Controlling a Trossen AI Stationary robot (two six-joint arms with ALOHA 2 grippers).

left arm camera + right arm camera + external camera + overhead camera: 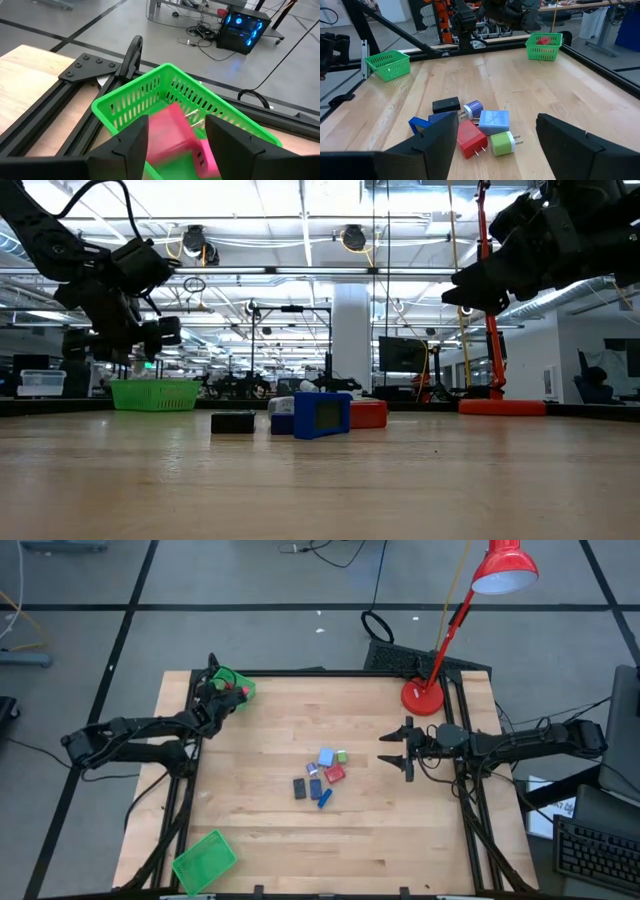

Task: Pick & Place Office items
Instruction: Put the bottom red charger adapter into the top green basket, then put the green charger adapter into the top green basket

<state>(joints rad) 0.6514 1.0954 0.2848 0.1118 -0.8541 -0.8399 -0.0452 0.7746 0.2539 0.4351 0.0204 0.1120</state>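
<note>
Office items cluster mid-table, near the open right end effector; left end effector open over a tray.

I can read no text, label, brand, number or sign anywhere in these views. The office items near my right gripper carry plain faces with no lettering I can make out. The far green tray under my left gripper is unmarked too. The red desk lamp shows no writing, and the room beyond the table offers nothing legible.
</note>
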